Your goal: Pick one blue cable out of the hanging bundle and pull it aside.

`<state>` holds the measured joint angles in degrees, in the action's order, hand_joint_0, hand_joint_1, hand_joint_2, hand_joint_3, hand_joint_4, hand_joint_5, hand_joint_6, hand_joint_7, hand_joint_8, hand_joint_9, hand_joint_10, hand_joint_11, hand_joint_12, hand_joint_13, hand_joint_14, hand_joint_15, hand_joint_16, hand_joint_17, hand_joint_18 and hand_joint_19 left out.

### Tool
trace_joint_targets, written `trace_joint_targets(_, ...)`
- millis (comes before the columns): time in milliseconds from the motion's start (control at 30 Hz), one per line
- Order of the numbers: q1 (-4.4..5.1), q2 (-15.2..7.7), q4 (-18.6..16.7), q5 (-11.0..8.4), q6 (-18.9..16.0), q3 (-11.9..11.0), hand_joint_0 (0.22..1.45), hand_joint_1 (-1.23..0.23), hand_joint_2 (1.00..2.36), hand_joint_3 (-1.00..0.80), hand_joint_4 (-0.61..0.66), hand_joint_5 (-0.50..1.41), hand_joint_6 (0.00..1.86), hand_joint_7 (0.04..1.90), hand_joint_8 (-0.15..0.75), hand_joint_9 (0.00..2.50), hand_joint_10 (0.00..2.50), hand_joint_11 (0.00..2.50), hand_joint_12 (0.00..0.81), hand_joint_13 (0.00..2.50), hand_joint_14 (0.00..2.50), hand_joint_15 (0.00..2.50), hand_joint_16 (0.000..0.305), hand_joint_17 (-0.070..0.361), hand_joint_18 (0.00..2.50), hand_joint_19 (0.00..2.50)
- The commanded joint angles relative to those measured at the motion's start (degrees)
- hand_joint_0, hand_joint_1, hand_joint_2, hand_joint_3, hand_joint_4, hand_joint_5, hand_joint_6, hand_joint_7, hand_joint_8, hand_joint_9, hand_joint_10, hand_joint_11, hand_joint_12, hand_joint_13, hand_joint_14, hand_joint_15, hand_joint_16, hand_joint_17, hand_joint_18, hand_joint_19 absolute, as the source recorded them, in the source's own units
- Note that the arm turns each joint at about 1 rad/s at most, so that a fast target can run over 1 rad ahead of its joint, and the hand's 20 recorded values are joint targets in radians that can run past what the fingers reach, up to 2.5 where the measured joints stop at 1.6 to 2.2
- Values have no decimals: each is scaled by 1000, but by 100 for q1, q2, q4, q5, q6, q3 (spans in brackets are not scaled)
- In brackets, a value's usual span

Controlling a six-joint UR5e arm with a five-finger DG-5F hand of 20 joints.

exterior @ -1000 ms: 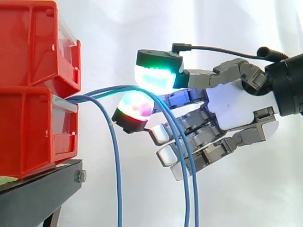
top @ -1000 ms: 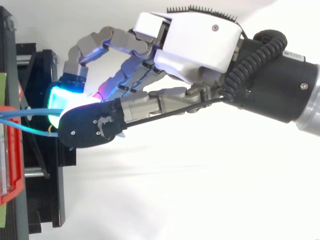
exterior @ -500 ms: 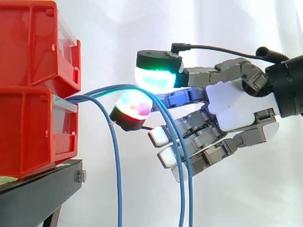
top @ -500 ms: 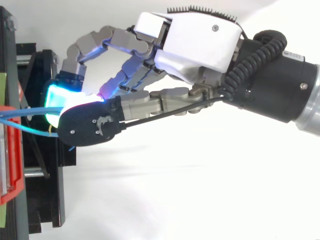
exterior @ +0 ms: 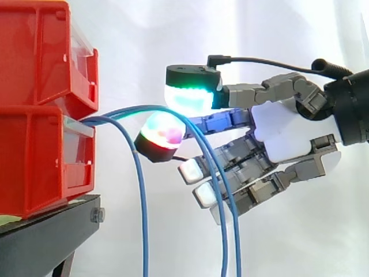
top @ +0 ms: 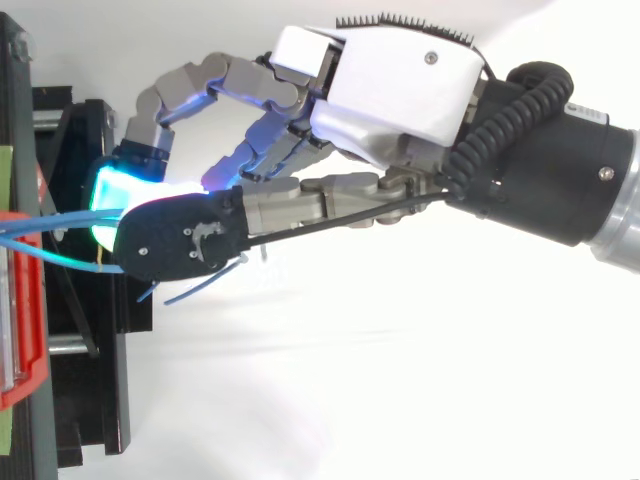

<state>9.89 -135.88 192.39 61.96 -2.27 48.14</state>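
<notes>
Blue cables (exterior: 142, 208) come out from between the red bins (exterior: 34, 161) at the left of the frame, arch over and hang down past the black stand (exterior: 46, 236). Has the hand (exterior: 282, 130) got one yet?

Looks that way to me. It's closed in a pinch at the top of the arch. The green pad (exterior: 187, 95) sits on top, the reddish pad (exterior: 162, 134) presses up from below, and blue runs between the two. The other fingers lie loosely stretched behind the two strands falling down the middle of the frame.

One cable, or more?

Can't tell from where I stand. Two strands go over the arch side by side just there. A third drops on its own nearer the bins, apart from the hand.

And from above?

Same story. The cables leave the bins at the left edge and slip under the hand, just right of the stand. A loose bit of blue (top: 190, 293) pokes out below the pad.

So which step is this?

The grasp, I'd say, with the pulling aside not yet done, since the strands hang close together. Next it wants a firm hold on a single strand and a steady draw toward the right, away from the rest, without dragging the neighbour along.
</notes>
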Motion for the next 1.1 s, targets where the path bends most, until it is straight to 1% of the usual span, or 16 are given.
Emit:
trace_joint_targets(0,4,8,0,0,-1,2,545,-562,1006,-167,-226,-112,860,841,188,1002,14,446,300,1019,18,486,58,131,805,422)
trace_joint_targets(133,12,0,79,9,-27,2,547,-533,1009,-208,-173,-115,856,881,192,996,14,457,296,1006,20,497,56,126,784,440)
trace_joint_targets(167,12,0,105,0,-36,2,540,-508,1013,-248,-178,-118,856,892,176,981,16,474,278,981,20,517,51,115,736,471)
trace_joint_targets(200,21,0,149,9,-54,2,526,-476,1012,-342,-175,-115,850,915,172,978,19,494,265,962,21,532,48,107,707,492)
trace_joint_targets(367,39,0,211,0,-89,11,498,-438,1000,-500,-155,-110,847,908,183,998,16,489,272,977,20,522,50,112,735,473)
trace_joint_targets(533,83,0,281,0,-194,20,477,-434,1000,-500,-132,-107,846,885,202,1011,18,487,281,992,20,513,52,116,756,462)
trace_joint_targets(733,92,0,343,0,-282,20,469,-511,1000,-500,-115,-108,844,899,213,1019,16,498,284,1011,20,516,52,117,773,455)
trace_joint_targets(767,92,0,360,0,-300,20,469,-589,1000,-500,-95,-116,852,889,222,1018,17,512,285,1009,21,518,52,117,776,450)
trace_joint_targets(833,92,0,378,0,-335,20,478,-633,1000,-500,-85,-121,858,901,225,1014,19,530,282,1007,20,523,51,115,769,454)
trace_joint_targets(867,92,0,387,0,-335,20,523,-698,1000,-500,-92,-129,871,910,213,1001,18,547,265,994,23,537,48,108,745,472)
trace_joint_targets(900,100,0,387,0,-353,20,566,-733,1005,-442,-97,-134,887,913,200,998,19,573,255,989,22,551,46,103,733,474)
trace_joint_targets(1033,92,0,395,0,-361,20,607,-779,1017,-287,-116,-140,899,984,200,992,20,595,253,991,22,548,44,99,738,475)
trace_joint_targets(1067,92,0,395,0,-361,20,622,-794,1020,-229,-142,-142,906,1011,199,994,20,596,245,997,22,547,44,98,742,467)
